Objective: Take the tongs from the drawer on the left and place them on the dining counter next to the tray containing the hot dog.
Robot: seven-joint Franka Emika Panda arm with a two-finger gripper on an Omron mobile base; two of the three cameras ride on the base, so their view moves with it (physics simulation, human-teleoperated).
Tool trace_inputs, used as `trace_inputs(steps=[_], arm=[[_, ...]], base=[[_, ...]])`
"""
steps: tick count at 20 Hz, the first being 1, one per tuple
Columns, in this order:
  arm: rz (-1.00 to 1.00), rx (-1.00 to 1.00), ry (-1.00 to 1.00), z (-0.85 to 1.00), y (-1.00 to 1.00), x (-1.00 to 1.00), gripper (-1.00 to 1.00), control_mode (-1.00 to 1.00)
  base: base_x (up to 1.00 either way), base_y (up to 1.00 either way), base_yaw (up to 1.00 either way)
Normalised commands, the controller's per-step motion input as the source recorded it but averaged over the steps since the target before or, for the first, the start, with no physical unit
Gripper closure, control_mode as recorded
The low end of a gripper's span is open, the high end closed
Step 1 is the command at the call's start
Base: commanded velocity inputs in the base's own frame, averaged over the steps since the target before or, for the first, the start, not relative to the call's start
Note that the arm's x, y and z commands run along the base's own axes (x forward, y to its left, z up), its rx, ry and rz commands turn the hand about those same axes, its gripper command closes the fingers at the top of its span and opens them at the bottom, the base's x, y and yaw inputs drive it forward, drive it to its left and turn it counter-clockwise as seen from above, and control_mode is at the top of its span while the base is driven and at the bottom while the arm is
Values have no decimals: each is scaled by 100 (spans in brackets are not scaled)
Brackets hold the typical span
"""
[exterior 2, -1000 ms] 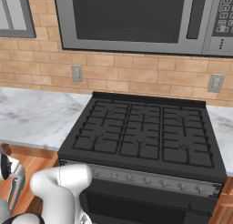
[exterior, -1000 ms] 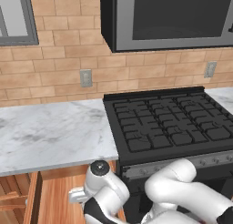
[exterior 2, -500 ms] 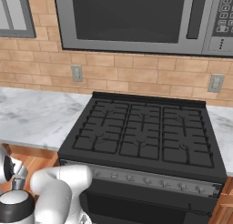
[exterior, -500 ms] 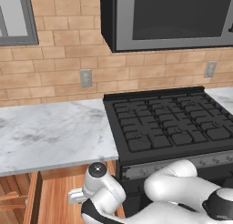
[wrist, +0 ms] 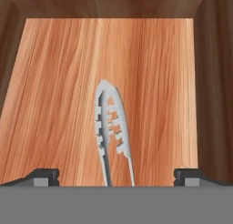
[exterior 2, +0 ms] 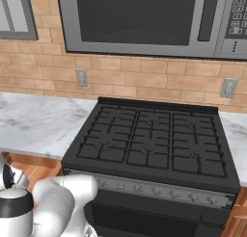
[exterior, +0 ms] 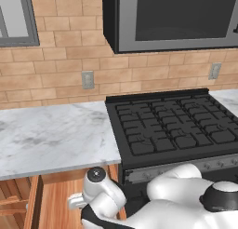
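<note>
The tongs (wrist: pixel 112 127) are lying flat on the light wooden floor of the open drawer (wrist: pixel 54 82), their toothed tips pointing toward its far wall. The gripper (wrist: pixel 116 175) is hanging above them with its fingers (wrist: pixel 43 176) spread wide, one on each side, holding nothing. Beyond, a marble tabletop (exterior: pixel 51 135) is adjoining a black stove (exterior 2: pixel 154 144)

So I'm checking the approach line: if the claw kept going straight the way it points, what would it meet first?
Probably the tongs, lying between the open claw's fingertips on the drawer floor; depth is hard to judge.
</note>
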Motion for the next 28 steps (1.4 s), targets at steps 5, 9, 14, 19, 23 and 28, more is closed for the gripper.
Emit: trace_inputs(steps=[5, 9, 14, 19, 23, 28], arm=[[0, 0, 0, -29, 10, 4, -100, -100], [0, 0, 0, -28, 2, 12, -100, -100], [0, 0, 0, -11, 0, 11, -100, -100], [0, 0, 0, -12, 0, 8, -100, -100], [0, 0, 0, -15, 0, 6, -100, -100], [0, 0, 0, -17, 0, 7, -100, -100]], base=[[0, 0, 0], [0, 0, 0], [0, 0, 0], [0, 0, 0], [0, 0, 0], [0, 0, 0]])
